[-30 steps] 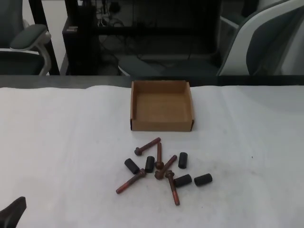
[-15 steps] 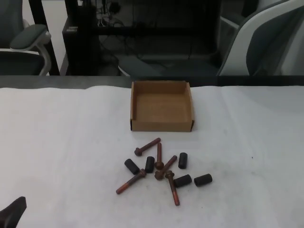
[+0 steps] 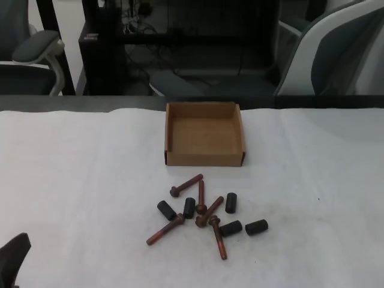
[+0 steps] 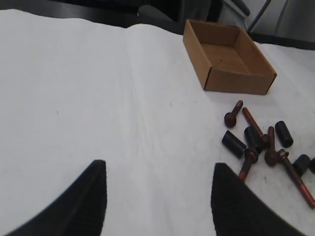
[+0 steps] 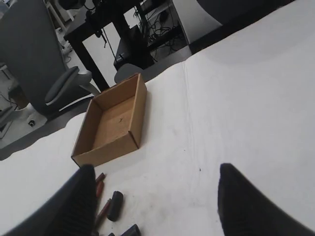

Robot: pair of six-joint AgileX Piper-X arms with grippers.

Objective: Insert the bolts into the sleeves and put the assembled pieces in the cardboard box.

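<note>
Several rusty red-brown bolts and several short black sleeves lie loose in a cluster on the white bench cover, just in front of the open cardboard box, which has nothing inside. In the left wrist view, my left gripper is open above bare cover, with the bolts, sleeves and box off to one side. My right gripper is open too, over bare cover, with the box, a sleeve and a bolt end beyond one finger.
A dark piece of the left arm shows at the near left corner of the bench. The white cover stretches wide on both sides of the parts. Office chairs and a dark desk stand beyond the far edge.
The dark arm piece at the near left corner of the high view has shifted slightly and stands a little higher. The bolts, sleeves and box have not moved.
</note>
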